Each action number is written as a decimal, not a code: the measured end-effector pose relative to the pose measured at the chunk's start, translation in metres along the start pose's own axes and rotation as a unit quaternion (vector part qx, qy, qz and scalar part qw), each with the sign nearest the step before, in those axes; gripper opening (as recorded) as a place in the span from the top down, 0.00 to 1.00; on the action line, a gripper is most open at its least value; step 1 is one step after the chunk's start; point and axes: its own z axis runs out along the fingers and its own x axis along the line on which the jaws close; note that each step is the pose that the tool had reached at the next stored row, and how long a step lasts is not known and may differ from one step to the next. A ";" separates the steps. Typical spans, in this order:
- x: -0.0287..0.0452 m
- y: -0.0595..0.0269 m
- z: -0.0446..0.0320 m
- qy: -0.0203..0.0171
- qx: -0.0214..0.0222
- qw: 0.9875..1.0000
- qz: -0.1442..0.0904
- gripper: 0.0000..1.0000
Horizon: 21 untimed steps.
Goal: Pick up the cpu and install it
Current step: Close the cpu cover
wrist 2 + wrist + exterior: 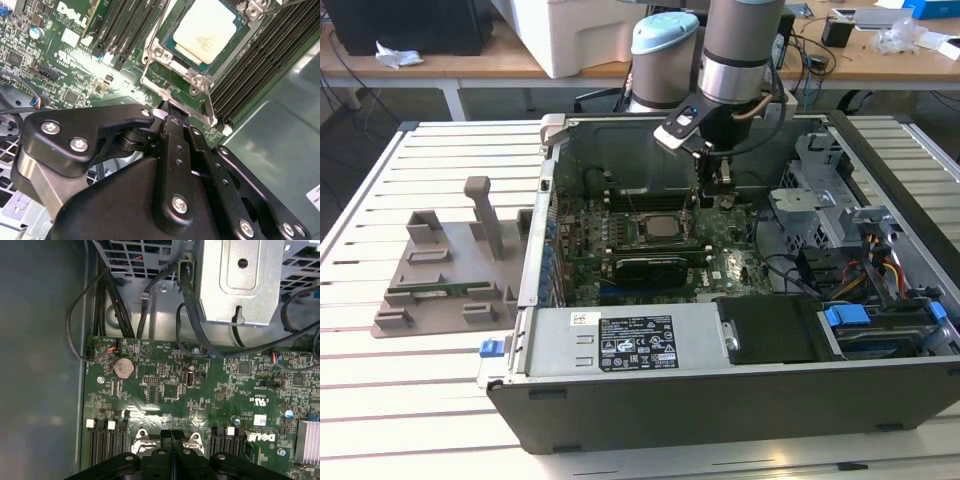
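Observation:
The cpu [660, 228] lies flat in its socket on the green motherboard [730, 265] inside the open computer case [720, 400]. Its pale silver-grey top [207, 30] sits inside the metal socket frame [175, 90]. My gripper [705, 205] hangs down into the case just to the exterior view's right of the socket. In both wrist views its black fingers are pressed together, shut, with nothing between them. The gripper's tips [167, 114] stand at the edge of the socket frame, beside the cpu and not over it. The shut gripper [171, 439] also shows over the board.
A black expansion card [650, 268] lies just in front of the socket, with memory slots [260, 60] beside it. A metal drive cage [240, 280] and loose cables [107, 300] crowd the case's right side in the exterior view. A grey moulded tray [440, 270] stands on the slatted table at the exterior view's left.

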 end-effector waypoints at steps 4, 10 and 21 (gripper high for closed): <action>0.0004 -0.0054 0.0002 0.000 0.000 1.000 0.000 0.89; 0.0008 -0.0120 0.0005 0.000 0.000 1.000 0.000 0.89; 0.0018 -0.0251 0.0016 0.000 0.000 1.000 0.000 0.89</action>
